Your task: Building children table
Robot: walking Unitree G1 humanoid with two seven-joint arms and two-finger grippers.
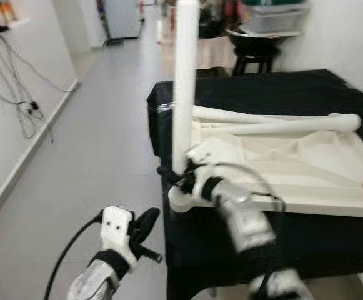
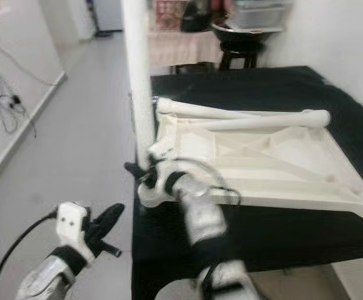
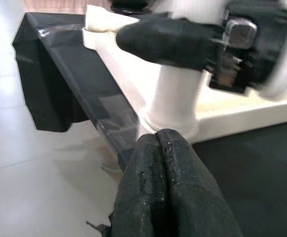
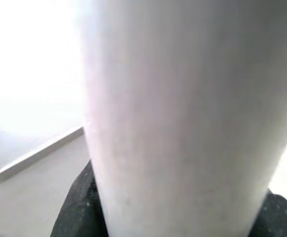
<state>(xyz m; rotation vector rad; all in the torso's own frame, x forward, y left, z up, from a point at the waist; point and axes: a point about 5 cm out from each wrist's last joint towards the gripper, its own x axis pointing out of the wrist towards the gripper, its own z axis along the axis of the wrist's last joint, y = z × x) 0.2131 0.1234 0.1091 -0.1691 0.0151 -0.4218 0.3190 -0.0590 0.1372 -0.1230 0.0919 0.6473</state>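
White plastic makes up the upturned tabletop (image 1: 293, 165), which lies underside up on a black-covered table (image 1: 275, 94), along the table's near and left edges. At the tabletop's near left corner, which sits over the black table's left edge, a white leg (image 1: 185, 81) stands upright in its socket. Two more legs (image 1: 281, 123) lie flat along the tabletop's far edge, one crossing the other.

The right gripper (image 1: 176, 176) reaches in from the near side and pinches the base of the upright leg, its black fingers clamped one on each side just above the socket; in the right wrist view the leg (image 4: 183, 113) looms pale and close between the dark fingers.

The left gripper (image 1: 145, 228) hangs over the grey floor (image 1: 100, 162), just off the black table's near left corner and beside the socket, touching nothing. Its fingers (image 3: 158, 197) are pressed together, as the left wrist view shows, pointing toward the foot of the leg.

A white wall (image 1: 25, 125) with dangling cables (image 1: 19, 103) runs along the left side.
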